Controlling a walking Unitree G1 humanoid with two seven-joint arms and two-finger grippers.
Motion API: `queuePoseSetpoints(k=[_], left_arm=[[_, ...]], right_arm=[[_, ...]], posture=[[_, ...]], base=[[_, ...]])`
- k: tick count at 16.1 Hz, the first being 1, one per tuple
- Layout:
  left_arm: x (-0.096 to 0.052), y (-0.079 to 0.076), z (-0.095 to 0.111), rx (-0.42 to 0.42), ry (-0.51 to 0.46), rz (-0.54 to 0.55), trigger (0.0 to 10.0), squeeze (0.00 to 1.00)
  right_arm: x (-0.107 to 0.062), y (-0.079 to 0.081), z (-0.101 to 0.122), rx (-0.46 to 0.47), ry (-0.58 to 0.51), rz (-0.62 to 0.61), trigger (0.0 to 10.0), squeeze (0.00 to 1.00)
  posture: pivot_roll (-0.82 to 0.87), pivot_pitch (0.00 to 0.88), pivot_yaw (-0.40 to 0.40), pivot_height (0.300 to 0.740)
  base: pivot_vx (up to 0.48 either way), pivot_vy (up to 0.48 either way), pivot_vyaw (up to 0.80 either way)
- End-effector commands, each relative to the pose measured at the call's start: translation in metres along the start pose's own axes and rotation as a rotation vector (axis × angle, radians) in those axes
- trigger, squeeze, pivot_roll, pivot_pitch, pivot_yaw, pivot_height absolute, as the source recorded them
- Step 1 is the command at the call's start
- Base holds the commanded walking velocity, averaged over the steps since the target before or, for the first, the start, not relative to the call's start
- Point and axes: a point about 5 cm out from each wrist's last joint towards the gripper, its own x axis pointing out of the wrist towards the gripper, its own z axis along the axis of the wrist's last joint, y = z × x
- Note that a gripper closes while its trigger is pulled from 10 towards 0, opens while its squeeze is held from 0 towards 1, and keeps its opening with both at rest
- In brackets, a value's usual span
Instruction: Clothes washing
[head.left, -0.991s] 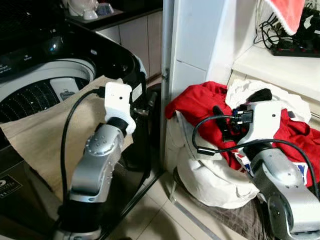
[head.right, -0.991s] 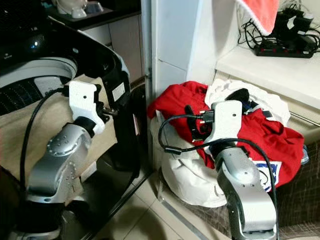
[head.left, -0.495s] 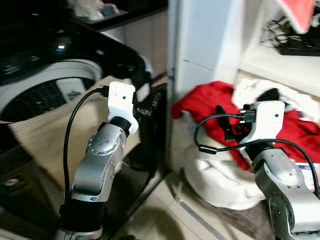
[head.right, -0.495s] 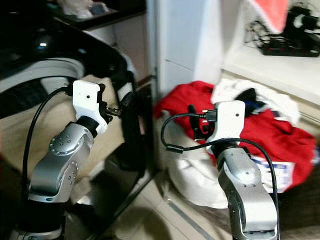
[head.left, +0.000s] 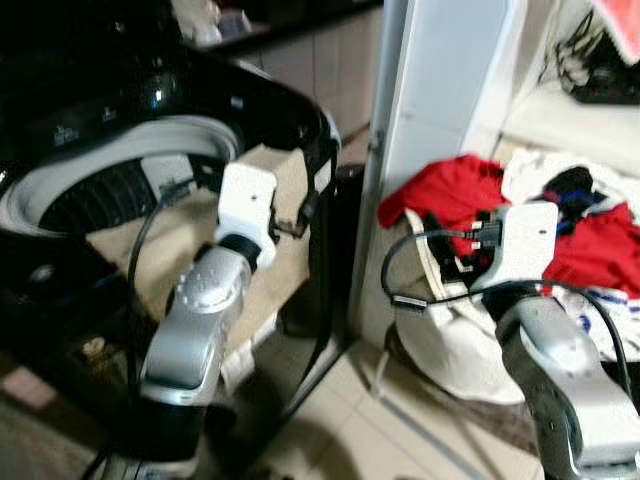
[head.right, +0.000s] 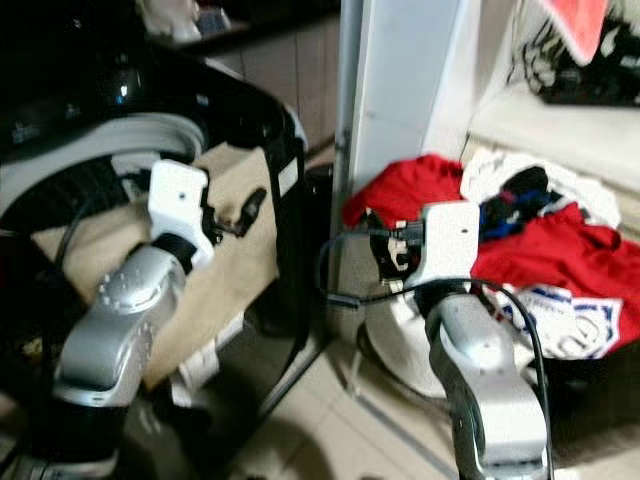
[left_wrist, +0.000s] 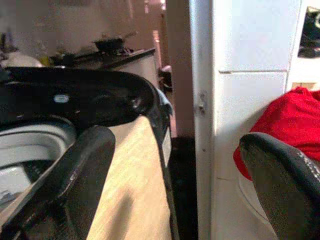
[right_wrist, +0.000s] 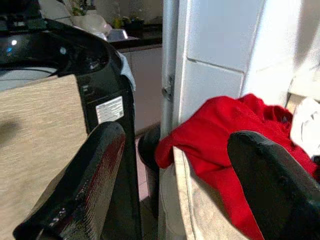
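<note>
Looking down through the eye views, the top-loading washing machine (head.left: 150, 160) stands on the robot's left with a beige cloth (head.left: 270, 250) draped over its rim, while the red clothes (head.right: 560, 250) heap on a white laundry bag (head.left: 450, 340) to the right, beyond a white partition (head.left: 440, 120). Along the left wrist view, the left pincer (left_wrist: 180, 190) gapes wide and empty near the cloth. Along the right wrist view, the right pincer (right_wrist: 175, 175) is equally wide and empty, facing the red heap, where a shallow grab could likely drag the bag over or snag the loose cable (head.left: 420, 290).
</note>
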Motion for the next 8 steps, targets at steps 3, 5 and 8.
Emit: queuePoseSetpoints(k=[3,5,8], left_arm=[[0.0034,-0.0025,0.003,-0.049,-0.013,-0.009,10.0,0.0],[0.0034,-0.0034,0.0023,-0.068,-0.014,-0.014,10.0,0.0],[0.0007,-0.0005,-0.0006,-0.095,-0.028,0.01,10.0,0.0]], right_arm=[[-0.0011,-0.0043,0.0022,-0.011,-0.003,-0.019,10.0,0.0],[-0.0013,-0.0053,0.0018,-0.015,0.001,-0.023,10.0,0.0],[-0.0008,-0.0052,0.0016,-0.005,0.01,-0.015,10.0,0.0]], posture=[[-0.13,0.0,0.051,0.74],[-0.13,0.0,0.049,0.74],[-0.13,0.0,0.049,0.74]], base=[[0.0,-0.32,0.0],[0.0,0.0,0.0],[0.187,0.0,-0.53]])
